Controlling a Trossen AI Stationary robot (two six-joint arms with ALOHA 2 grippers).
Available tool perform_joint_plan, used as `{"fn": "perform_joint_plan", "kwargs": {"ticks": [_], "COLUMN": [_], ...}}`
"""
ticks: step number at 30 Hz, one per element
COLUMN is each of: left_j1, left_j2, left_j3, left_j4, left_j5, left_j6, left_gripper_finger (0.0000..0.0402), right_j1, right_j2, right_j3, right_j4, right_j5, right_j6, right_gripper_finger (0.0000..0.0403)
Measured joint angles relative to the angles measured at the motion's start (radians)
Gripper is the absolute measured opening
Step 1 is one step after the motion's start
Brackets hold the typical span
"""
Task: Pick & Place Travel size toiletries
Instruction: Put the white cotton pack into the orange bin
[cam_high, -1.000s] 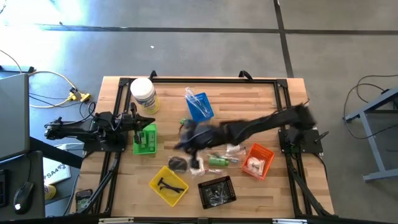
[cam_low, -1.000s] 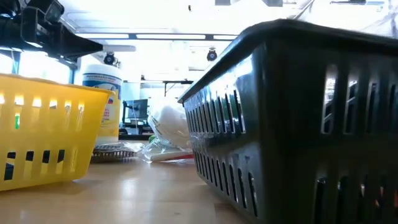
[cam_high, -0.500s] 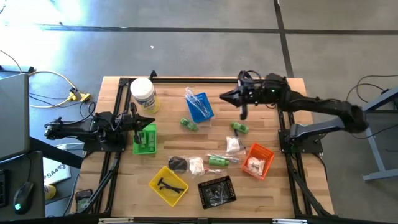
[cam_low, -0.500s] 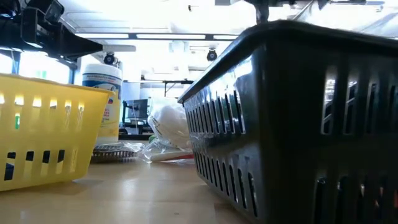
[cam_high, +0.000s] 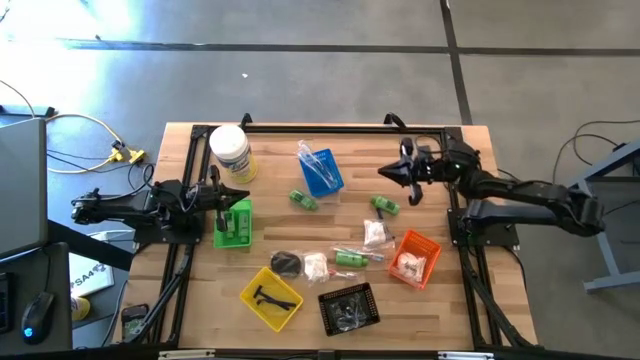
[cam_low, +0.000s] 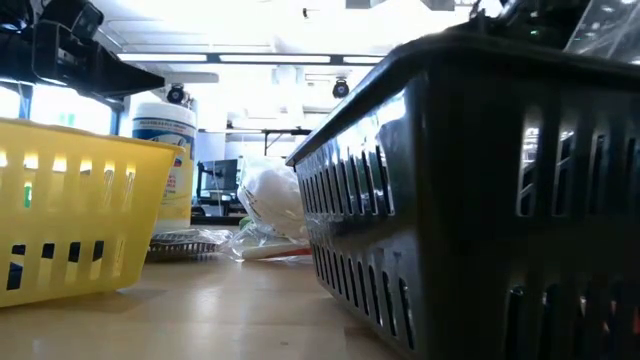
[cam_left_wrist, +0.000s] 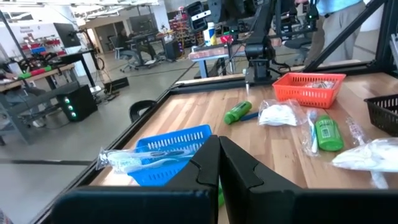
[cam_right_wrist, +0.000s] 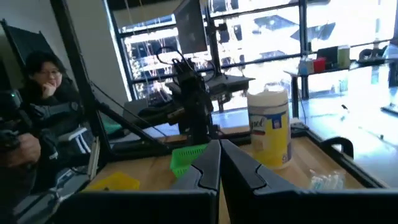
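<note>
Toiletries (cam_high: 340, 240) lie scattered mid-table, near the right claw (cam_high: 384, 172), which is pressed together, empty.

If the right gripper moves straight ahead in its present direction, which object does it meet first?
Probably nothing soon: the shut right gripper points left across the table, above it. Farther on stands the blue tray, likely below its line.

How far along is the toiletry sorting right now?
Some trays are loaded: the yellow tray holds a black piece, the orange tray white sachets. Nothing is in hand: both the right gripper and left gripper are shut, empty. Green bottles and sachets remain loose.
</note>
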Motion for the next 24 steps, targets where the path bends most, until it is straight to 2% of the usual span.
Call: {"fn": "perform_joint_plan", "kwargs": {"ticks": [6, 9, 17, 20, 24], "left_j1": [0.000, 0.000, 0.000, 0.000, 0.000], "left_j2": [0.000, 0.000, 0.000, 0.000, 0.000], "left_j3": [0.000, 0.000, 0.000, 0.000, 0.000], "left_j4": [-0.014, -0.033, -0.022, -0.020, -0.004], "left_j5": [0.000, -0.001, -0.002, -0.004, -0.009], "left_j6": [-0.012, -0.019, -0.003, -0.003, -0.003], "left_gripper_finger": [0.0000, 0.0000, 0.0000, 0.0000, 0.0000], "right_j1": [-0.001, -0.001, -0.001, 0.000, -0.001], "right_j2": [-0.183, -0.229, -0.229, -0.225, -0.235], "right_j3": [-0.136, -0.176, -0.190, -0.241, -0.356], "right_j4": [0.039, 0.049, 0.051, 0.098, 0.289], "right_j5": [0.130, 0.138, 0.105, 0.159, 0.231], "right_j6": [-0.005, -0.036, -0.138, -0.158, -0.107], "right_gripper_finger": [0.0002, 0.0002, 0.0002, 0.0002, 0.0002]}}
